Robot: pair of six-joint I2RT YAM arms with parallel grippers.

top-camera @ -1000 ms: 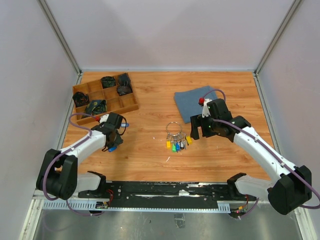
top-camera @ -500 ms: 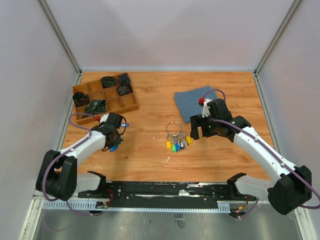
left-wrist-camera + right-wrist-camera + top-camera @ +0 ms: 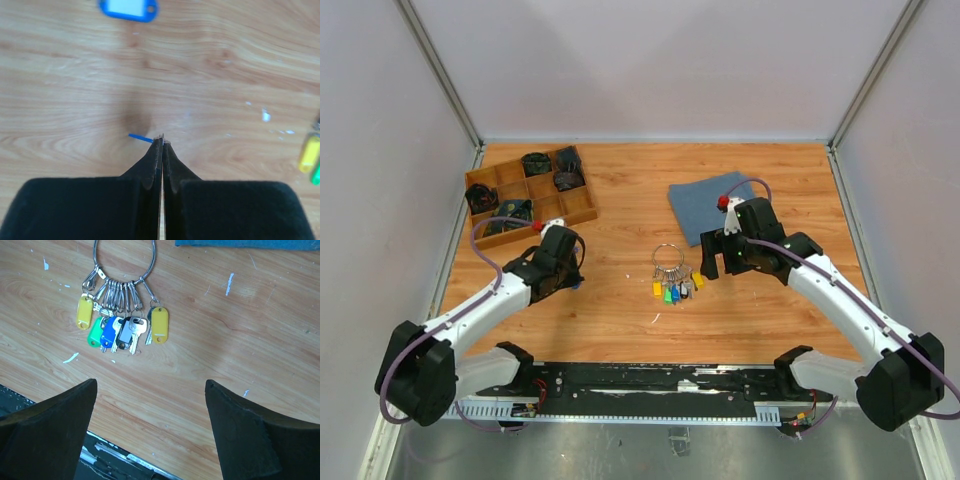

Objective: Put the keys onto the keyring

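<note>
Wooden table [image 3: 620, 190]: left wrist view shows left gripper [image 3: 161, 140] pinching a blue sliver [image 3: 140, 137]; right gripper [image 3: 150, 385] gapes near keyring [image 3: 122, 292].

No legible text, number, brand or sign appears in any view. The white insert of the blue tag [image 3: 128, 7], far of the left arm, and the yellow tags [image 3: 159, 325] on the keyring [image 3: 120, 295] carry no readable writing.
</note>
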